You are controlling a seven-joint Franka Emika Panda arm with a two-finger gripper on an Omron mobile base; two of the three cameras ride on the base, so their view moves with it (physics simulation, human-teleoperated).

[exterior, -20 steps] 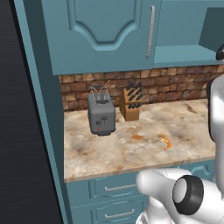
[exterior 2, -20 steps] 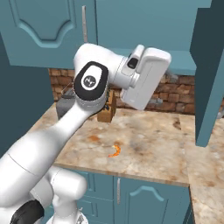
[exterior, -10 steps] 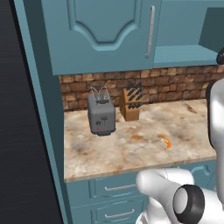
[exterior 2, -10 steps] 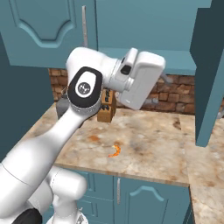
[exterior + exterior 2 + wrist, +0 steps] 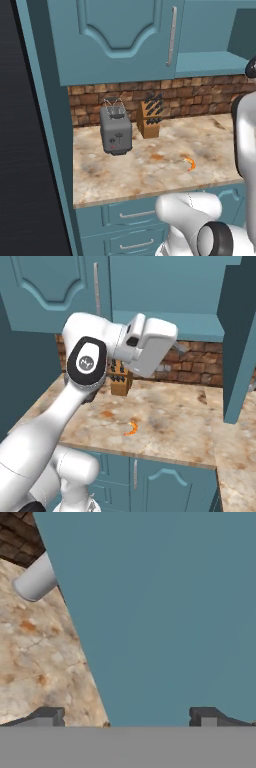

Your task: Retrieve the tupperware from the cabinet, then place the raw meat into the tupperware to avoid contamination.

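The raw meat (image 5: 190,163) (image 5: 131,428), a small orange curved piece, lies on the marble counter (image 5: 150,170) toward its front. The cabinet (image 5: 120,35) hangs above; its left door is shut, with a vertical silver handle (image 5: 172,35). To the right, a door (image 5: 241,336) stands swung open toward me. My gripper (image 5: 127,718) is open and holds nothing, with one dark fingertip (image 5: 47,716) at each side. It faces a broad teal panel (image 5: 165,612) at close range. The white hand (image 5: 150,346) is raised above the counter, in front of the cabinet. The tupperware is out of view.
A grey toaster (image 5: 116,131) and a wooden knife block (image 5: 150,120) stand against the brick wall at the back of the counter. A pale bar (image 5: 35,579) shows beside the teal panel's edge. Teal drawers (image 5: 130,215) run below the counter.
In the right base view the arm's elbow has sunk slightly to the left and the hand has turned a little. The jaws stay open. Nothing on the counter moved.
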